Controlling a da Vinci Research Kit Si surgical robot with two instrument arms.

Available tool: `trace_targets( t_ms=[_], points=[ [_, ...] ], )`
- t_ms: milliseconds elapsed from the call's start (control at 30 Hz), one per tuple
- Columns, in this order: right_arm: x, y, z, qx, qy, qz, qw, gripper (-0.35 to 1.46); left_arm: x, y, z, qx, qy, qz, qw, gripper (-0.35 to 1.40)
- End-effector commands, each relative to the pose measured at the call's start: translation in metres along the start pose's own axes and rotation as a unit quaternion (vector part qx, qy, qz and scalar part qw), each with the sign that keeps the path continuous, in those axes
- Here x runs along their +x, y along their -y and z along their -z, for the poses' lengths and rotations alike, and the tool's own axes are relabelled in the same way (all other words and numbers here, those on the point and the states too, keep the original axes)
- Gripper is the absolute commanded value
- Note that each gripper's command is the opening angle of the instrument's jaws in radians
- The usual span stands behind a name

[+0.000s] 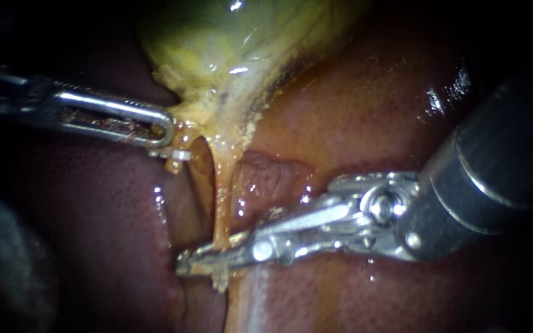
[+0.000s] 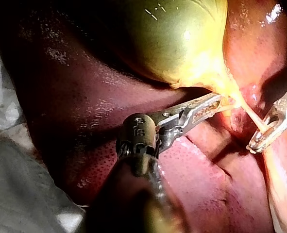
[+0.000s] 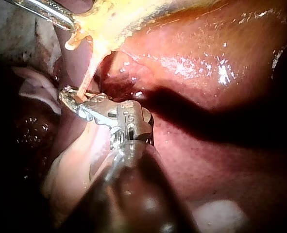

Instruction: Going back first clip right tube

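The yellow-green gallbladder [image 1: 229,43] hangs over the red-brown liver [image 1: 365,111]. From its neck a thin yellow tube [image 1: 220,197] runs down, stretched taut. My left instrument [image 1: 166,131] comes in from the left, its jaws shut on the yellow tissue at the gallbladder's neck. Coming in from the right, my right instrument [image 1: 214,254] has its long slender jaws closed across the tube's lower end. The left wrist view shows the tube [image 2: 250,116] entering the right instrument's jaws [image 2: 258,141]. The right wrist view shows the tube [image 3: 87,77] meeting those same jaws [image 3: 73,97]. I see a small white clip on the yellow tissue just under my left instrument's tip.
Wet liver surrounds the tube on all sides, with a pink fold [image 1: 266,179] just behind it. The right instrument's thick dark shaft [image 1: 495,179] fills the right of the endoscope view. Pale cloth [image 2: 17,184] lies beside the liver in the left wrist view.
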Motion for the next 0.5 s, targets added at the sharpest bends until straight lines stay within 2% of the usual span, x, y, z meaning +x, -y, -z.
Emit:
trace_targets(
  t_ms=[33,100,133,200,233,333,500],
  points=[
    [0.0,0.0,0.0,0.0,0.0,0.0,1.0,-0.35,0.0,0.0,0.0,0.0,0.0,0.0,1.0,-0.35],
    [-0.0001,-0.0001,0.0,0.002,0.002,0.0,1.0,-0.35,0.0,0.0,0.0,0.0,0.0,0.0,1.0,-0.35],
    [-0.0001,-0.0002,-0.0001,0.006,0.001,0.0,1.0,-0.26,0.0,0.0,0.0001,0.0,0.0,0.0,1.0,-0.35],
    [-0.0002,-0.0003,-0.0002,0.012,-0.004,0.013,0.9998,0.08,-0.0001,0.0,0.0001,-0.002,0.001,0.0,1.0,-0.35],
    [-0.0004,-0.0003,-0.0004,0.016,-0.007,0.034,0.9993,0.18,-0.0001,0.0,0.0002,-0.002,0.001,0.0,1.0,-0.35],
    [-0.0011,-0.0007,-0.001,0.02,-0.009,0.061,0.9979,0.36,-0.0001,0.0,0.0003,-0.002,0.001,0.0,1.0,-0.35],
    [-0.0024,-0.0018,-0.0022,0.018,-0.008,0.096,0.9952,0.46,-0.0002,0.0,0.0004,-0.003,0.002,0.0,1.0,-0.35]
  ],
)
